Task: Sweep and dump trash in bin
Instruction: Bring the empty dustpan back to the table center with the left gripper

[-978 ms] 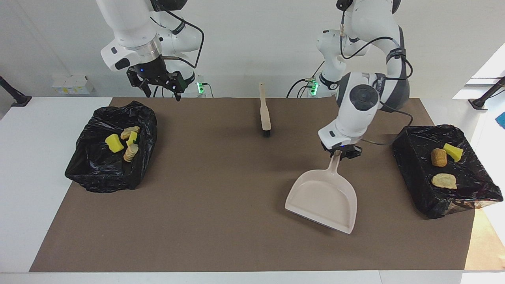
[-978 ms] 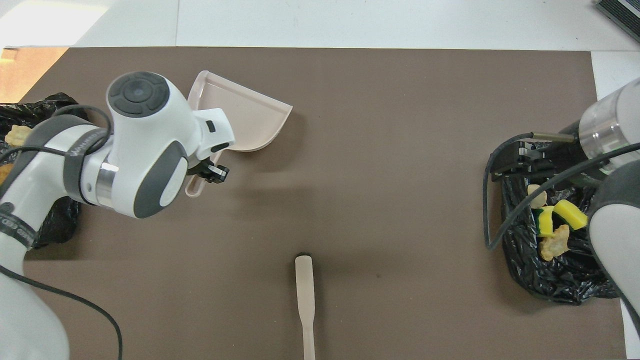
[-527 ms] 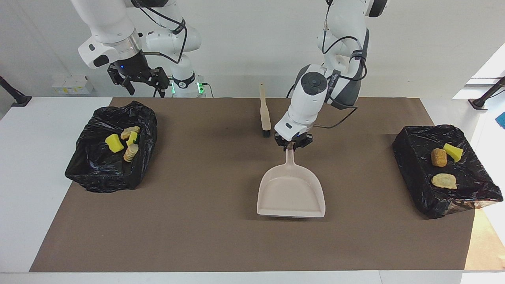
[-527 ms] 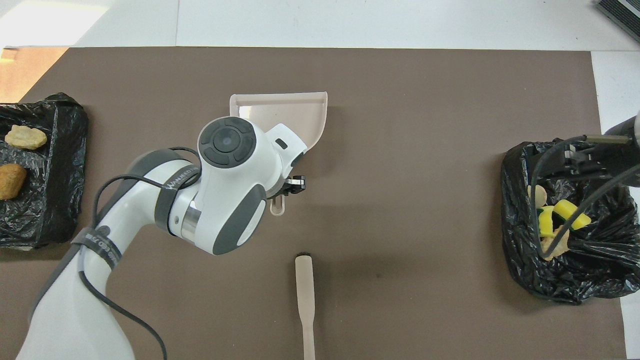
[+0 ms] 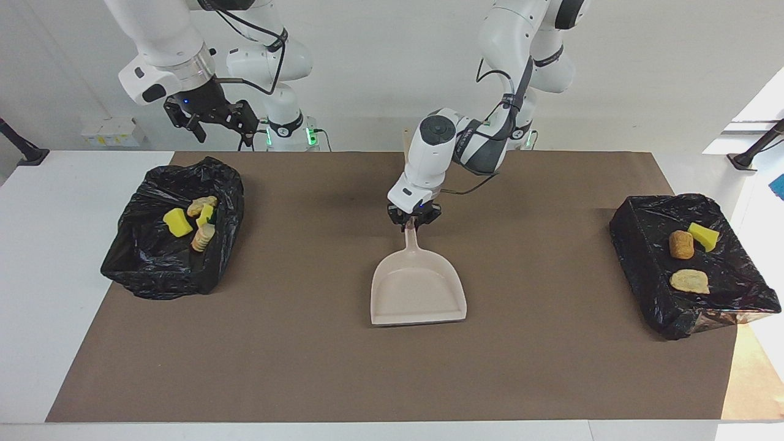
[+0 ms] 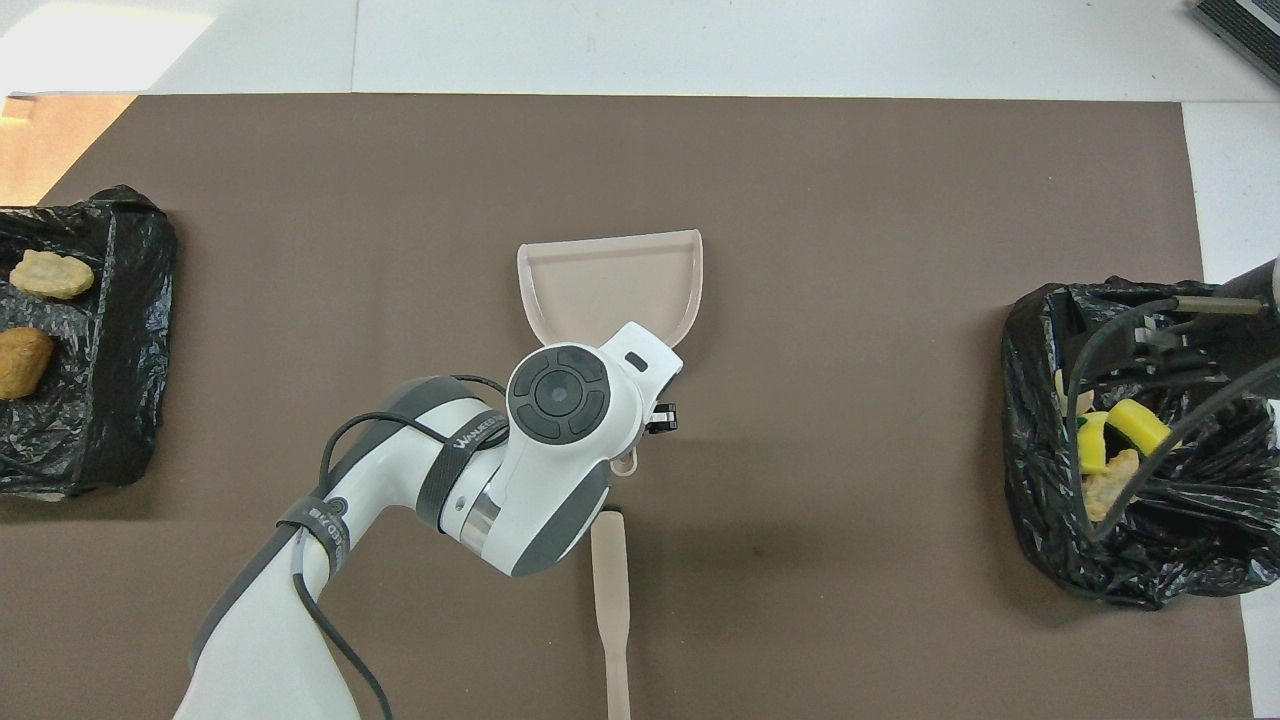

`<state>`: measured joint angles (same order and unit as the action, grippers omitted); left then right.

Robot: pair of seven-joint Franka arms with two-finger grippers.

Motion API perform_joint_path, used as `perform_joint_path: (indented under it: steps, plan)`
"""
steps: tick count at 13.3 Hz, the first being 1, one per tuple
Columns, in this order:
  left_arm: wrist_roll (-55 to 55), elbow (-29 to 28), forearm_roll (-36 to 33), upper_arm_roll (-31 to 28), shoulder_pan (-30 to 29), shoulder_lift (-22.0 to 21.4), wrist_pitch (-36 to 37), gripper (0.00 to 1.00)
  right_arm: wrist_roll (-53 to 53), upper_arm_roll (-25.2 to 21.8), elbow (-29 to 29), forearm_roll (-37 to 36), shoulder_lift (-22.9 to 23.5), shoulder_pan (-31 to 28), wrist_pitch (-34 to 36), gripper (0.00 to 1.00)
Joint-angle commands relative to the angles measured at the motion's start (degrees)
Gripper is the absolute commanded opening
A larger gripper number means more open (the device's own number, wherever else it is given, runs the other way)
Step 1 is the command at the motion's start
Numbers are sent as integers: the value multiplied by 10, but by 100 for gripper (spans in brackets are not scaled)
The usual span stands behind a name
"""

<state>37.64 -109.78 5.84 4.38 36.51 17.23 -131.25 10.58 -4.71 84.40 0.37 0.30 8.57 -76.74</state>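
A beige dustpan [image 5: 418, 288] lies flat on the brown mat [image 5: 306, 367] at the table's middle, its mouth pointing away from the robots. My left gripper [image 5: 414, 223] is shut on the tip of its handle. The beige-handled brush [image 6: 609, 590] lies just nearer to the robots, mostly hidden by the left arm in the facing view. Trash sits in two black-lined bins. Several scraps [image 5: 195, 220] fill the bin [image 5: 153, 269] at the right arm's end, and three [image 5: 689, 257] lie in the bin [image 5: 729, 306] at the left arm's end. My right gripper [image 5: 213, 122] hangs open, over the robots' side of its bin.
The brown mat covers most of the white table [image 5: 43, 275]. Cables trail from both wrists, and the right arm's cable [image 6: 1100, 400] hangs over its bin in the overhead view.
My left arm has carried the dustpan from beside its bin to the table's middle and turned it square. My right gripper has moved a little outward at about the same height.
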Motion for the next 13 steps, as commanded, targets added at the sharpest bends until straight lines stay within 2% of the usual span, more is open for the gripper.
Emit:
perform_joint_path:
  steps: [1, 5, 9, 13]
  plan:
    - [3, -10, 8, -15, -3, -25, 6, 100, -10, 1, 16, 1, -14, -6, -9, 100]
    - [-12, 36, 1, -17, -63, -48, 74, 100, -13, 1, 17, 2, -14, -22, -10, 100]
    - [-25, 53, 0, -17, -144, -68, 89, 100, -13, 4, 16, 9, -13, -22, -11, 100]
    - [-163, 55, 0, -17, -220, -66, 100, 100, -12, 3, 16, 9, -13, -23, -10, 100]
